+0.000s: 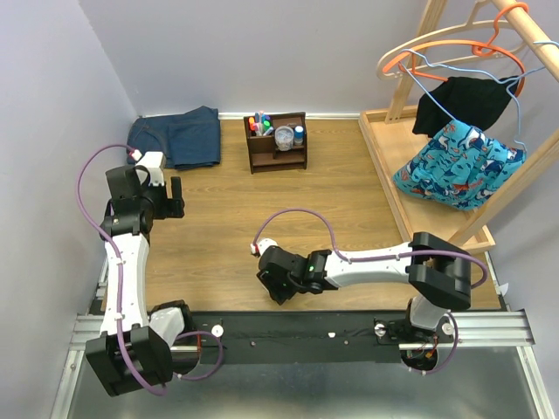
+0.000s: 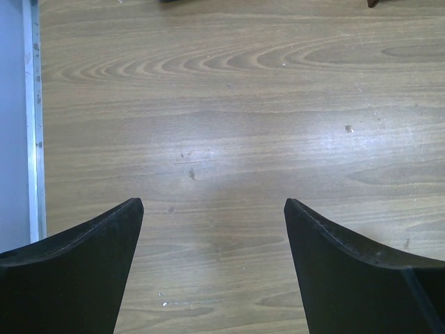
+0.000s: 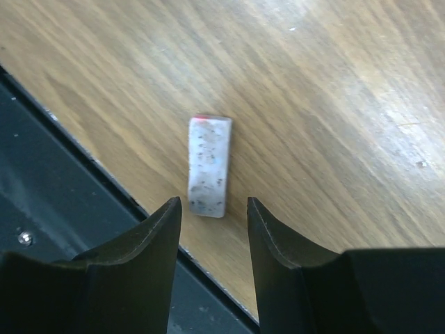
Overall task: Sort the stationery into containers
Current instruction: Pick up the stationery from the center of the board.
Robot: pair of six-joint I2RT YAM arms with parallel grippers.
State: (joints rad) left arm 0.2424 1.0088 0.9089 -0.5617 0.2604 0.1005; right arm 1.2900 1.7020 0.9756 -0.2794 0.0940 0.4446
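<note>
The left gripper (image 2: 212, 203) is hanging over bare table (image 2: 222, 104), its 2 fingers standing wide apart and holding nothing. The dark wooden desk organiser (image 1: 278, 150) is standing well apart at the far edge. The right gripper (image 3: 213, 200) is straddling only the near end of the speckled white block (image 3: 208, 163), which is lying flat just beside the black rail (image 3: 55, 160). The fingers are narrowed but touching neither side. Risk: closing this near the end is likely to pivot the block or squeeze it out. In the overhead view the gripper is hiding the block.
</note>
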